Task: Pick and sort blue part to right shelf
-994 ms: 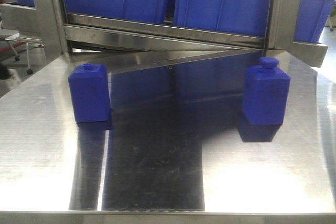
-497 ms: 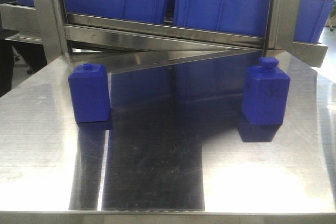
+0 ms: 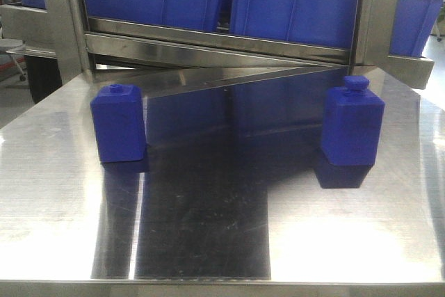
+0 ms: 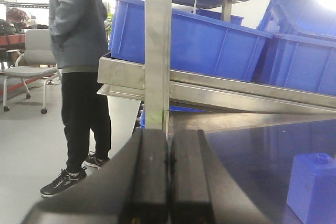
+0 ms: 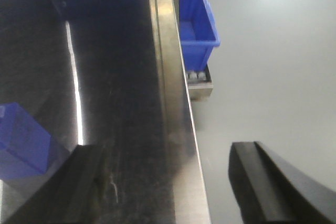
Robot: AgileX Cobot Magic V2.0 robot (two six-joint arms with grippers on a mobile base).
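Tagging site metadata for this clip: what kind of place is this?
Probably a factory or warehouse sorting station: a stainless-steel rack holding large blue plastic bins, a steel worktable in front of it, and a smooth grey floor with a person standing beside the rack.

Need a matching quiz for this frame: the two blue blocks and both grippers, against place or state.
1. blue part, wide cap
2. small-capped blue block
3. left gripper
4. right gripper

A. shut
B. open
C. stands on the left half of the table, front view
D. stands on the right half of the table, front view

Pairs: 1-D, 2-C, 3-A, 4-B
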